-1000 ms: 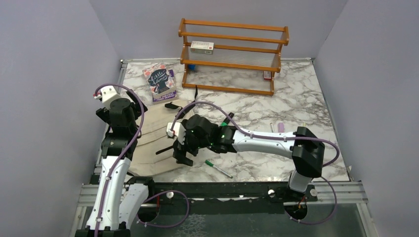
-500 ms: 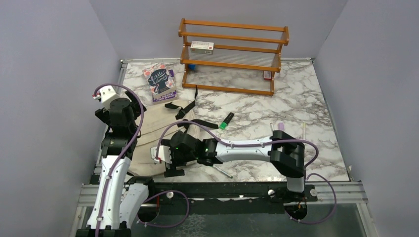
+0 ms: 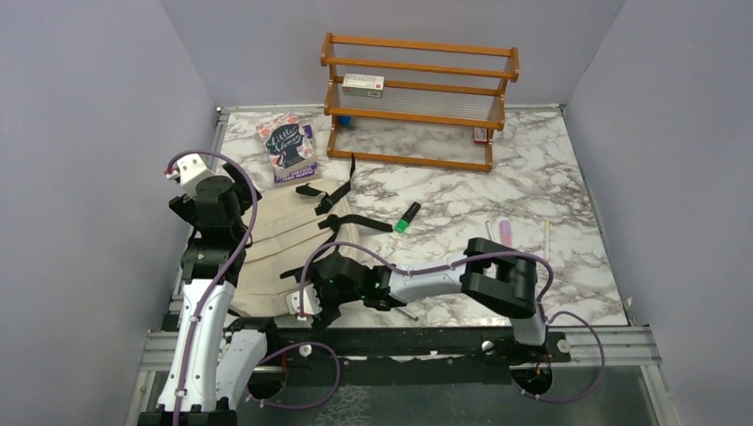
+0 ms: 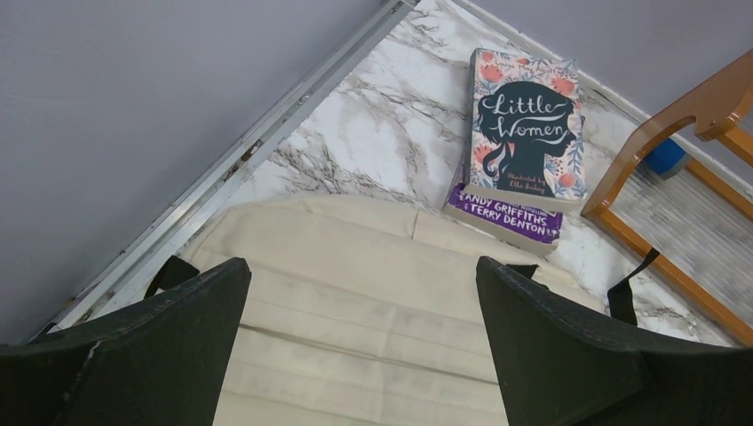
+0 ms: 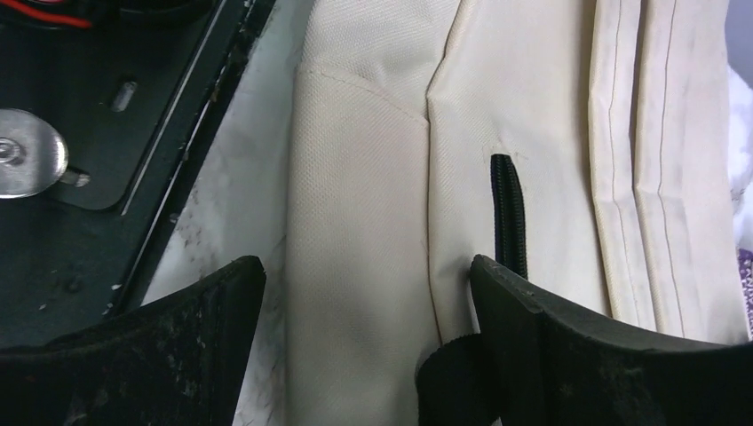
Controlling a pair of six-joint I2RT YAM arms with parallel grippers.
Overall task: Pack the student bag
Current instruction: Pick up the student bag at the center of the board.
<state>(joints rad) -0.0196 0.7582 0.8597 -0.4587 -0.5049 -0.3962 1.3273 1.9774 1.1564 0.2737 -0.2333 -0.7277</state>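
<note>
The student bag (image 3: 284, 235) lies flat on the left of the marble table, cream canvas with black straps at its far right. My left gripper (image 3: 226, 209) hovers above its left part, open; in the left wrist view the gripper (image 4: 364, 266) has bag canvas (image 4: 355, 302) between its fingers. My right gripper (image 3: 311, 306) is low at the bag's near edge. In the right wrist view this gripper (image 5: 366, 262) is open and straddles the bag's edge (image 5: 373, 222): one finger over marble, the other by a black zipper (image 5: 508, 209) and a strap tab (image 5: 448, 382).
Two stacked books (image 3: 289, 149) lie beyond the bag, also seen as books (image 4: 524, 124). A wooden rack (image 3: 417, 102) with a small box (image 3: 362, 84) stands at the back. A green highlighter (image 3: 407, 217), pens (image 3: 504, 231) and a marker (image 3: 404, 311) lie mid-table. The metal rail (image 5: 89, 133) borders the near edge.
My right arm has moved down to the bag's near edge; its jaws have narrowed slightly. The left arm has not moved.
</note>
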